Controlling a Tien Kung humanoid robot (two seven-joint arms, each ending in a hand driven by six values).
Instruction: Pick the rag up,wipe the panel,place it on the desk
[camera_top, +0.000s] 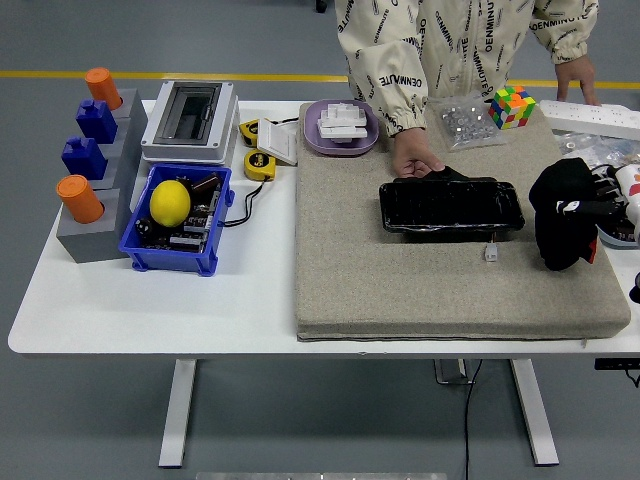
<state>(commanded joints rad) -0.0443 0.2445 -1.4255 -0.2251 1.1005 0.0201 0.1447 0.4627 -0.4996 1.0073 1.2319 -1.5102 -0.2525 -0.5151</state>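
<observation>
The glossy black panel (452, 206) lies flat on the grey felt mat (400, 280) at centre right. A person's hand (412, 160) rests on the panel's far left edge. My right hand (590, 210) comes in from the right edge and is shut on a black rag (560, 222). The rag hangs just right of the panel, slightly above the mat. The left arm is out of view.
A Rubik's cube (511, 106), a bag of metal parts (464, 120) and a purple dish (341, 127) stand at the mat's far edge. A blue bin with a lemon (170, 202), a grey electrical box (189, 120), tape measures and peg blocks stand at the left. A white power strip (600, 118) lies far right.
</observation>
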